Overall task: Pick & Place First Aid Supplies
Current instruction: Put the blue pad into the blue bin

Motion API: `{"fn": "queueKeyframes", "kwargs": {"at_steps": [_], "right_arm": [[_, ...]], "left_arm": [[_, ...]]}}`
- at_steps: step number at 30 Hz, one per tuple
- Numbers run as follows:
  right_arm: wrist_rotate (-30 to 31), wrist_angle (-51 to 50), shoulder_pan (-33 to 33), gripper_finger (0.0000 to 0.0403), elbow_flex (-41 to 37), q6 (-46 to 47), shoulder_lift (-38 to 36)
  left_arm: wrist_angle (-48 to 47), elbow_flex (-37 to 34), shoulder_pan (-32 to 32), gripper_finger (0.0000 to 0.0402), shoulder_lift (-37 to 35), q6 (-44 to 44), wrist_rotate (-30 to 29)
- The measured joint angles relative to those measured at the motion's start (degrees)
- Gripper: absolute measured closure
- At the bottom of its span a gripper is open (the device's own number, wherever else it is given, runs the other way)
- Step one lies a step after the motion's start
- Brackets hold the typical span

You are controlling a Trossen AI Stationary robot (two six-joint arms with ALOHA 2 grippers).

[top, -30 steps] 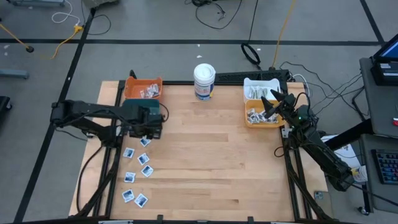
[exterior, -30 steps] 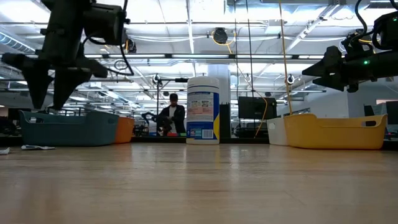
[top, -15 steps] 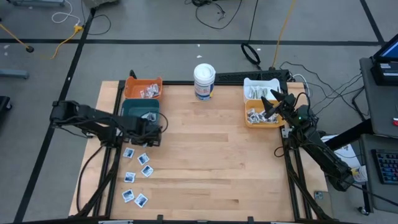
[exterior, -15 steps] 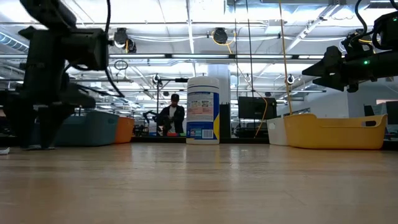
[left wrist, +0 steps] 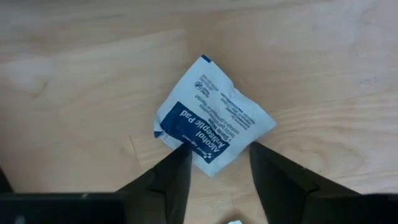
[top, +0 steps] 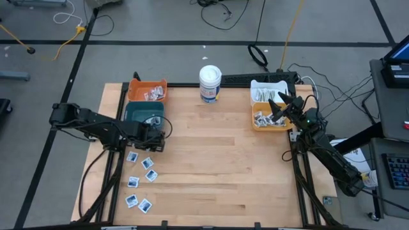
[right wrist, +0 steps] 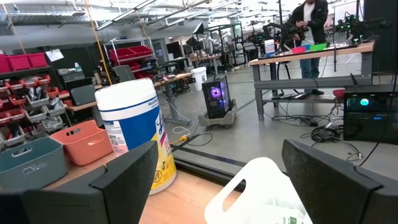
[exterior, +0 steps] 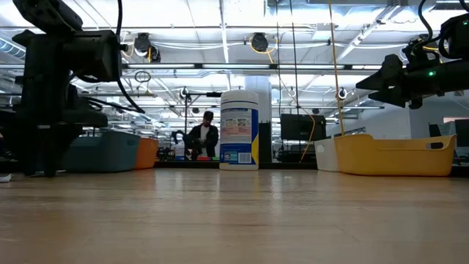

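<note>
Dropped almost straight down in front of the teal bin (top: 144,110) to the tabletop (top: 217,160) at about eight o'clock; left gripper (left wrist: 214,167), jaws half-open, now straddling one alcohol sachet (left wrist: 213,124), not yet pinched. Next pick imminent. Right gripper (top: 279,105) idle, wide open, at two o'clock.

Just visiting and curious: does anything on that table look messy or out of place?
Only the white-and-blue sachets lying loose and askew on the wood by the left gripper; the other supplies sit in the bins.
</note>
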Motion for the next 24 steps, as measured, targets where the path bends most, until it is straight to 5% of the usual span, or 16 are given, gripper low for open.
{"fn": "queueKeyframes", "kwargs": {"at_steps": [11,24], "right_arm": [[0.0,0.0,0.0,0.0066,0.0,0.0,0.0],[0.0,0.0,0.0,0.0066,0.0,0.0,0.0]], "left_arm": [[-0.2,-0.1,-1.1,0.0392,0.0,0.4,-0.6],[-11.6,6.3,-1.4,0.0399,-8.8,0.0,2.7]]}}
